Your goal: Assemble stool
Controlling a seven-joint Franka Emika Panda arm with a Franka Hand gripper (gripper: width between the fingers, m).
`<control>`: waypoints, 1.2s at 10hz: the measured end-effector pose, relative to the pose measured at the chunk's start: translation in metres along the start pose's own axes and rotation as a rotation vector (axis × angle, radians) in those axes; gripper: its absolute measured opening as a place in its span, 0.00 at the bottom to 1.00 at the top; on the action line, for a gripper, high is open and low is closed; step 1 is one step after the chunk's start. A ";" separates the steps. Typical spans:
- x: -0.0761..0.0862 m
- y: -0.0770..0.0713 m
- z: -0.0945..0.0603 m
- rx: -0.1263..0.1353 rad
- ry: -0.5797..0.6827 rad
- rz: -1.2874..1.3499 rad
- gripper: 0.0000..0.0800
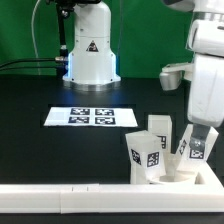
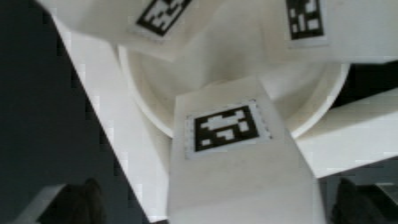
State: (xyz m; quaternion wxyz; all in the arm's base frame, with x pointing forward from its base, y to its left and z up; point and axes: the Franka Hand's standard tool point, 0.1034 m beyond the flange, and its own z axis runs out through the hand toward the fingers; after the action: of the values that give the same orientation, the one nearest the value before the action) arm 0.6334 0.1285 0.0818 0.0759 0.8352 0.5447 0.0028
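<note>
The stool's white parts stand together upside down at the exterior view's lower right, against the border rail (image 1: 70, 198). Three stubby legs (image 1: 146, 156) with black-and-white tags stand up from the seat. My gripper (image 1: 199, 150) hangs over its right side, fingers down among the parts. In the wrist view a tagged white leg (image 2: 226, 135) runs between my dark fingers (image 2: 79, 203), with a gap showing on each side. Behind that leg lies the round seat (image 2: 285, 85). Two more tags (image 2: 164, 14) show beyond it. My gripper (image 2: 222, 208) is open around the leg.
The marker board (image 1: 92, 117) lies flat on the black table, left of the stool. The arm's white base (image 1: 90, 50) stands at the back. The long white rail runs along the table's front edge.
</note>
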 end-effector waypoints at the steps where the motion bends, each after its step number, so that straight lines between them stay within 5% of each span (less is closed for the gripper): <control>1: 0.000 0.000 0.001 0.001 -0.002 -0.001 0.69; 2: -0.001 0.000 0.001 0.001 -0.001 0.008 0.53; 3: 0.000 0.000 0.001 0.002 -0.001 0.117 0.53; 4: -0.001 0.000 0.001 0.002 -0.001 0.189 0.42; 10: -0.001 0.001 0.001 0.001 -0.001 0.557 0.42; 12: -0.001 0.001 0.001 0.008 0.002 0.867 0.42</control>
State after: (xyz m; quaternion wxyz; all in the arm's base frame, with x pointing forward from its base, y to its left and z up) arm 0.6339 0.1273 0.0807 0.0639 0.9870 0.1437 0.0332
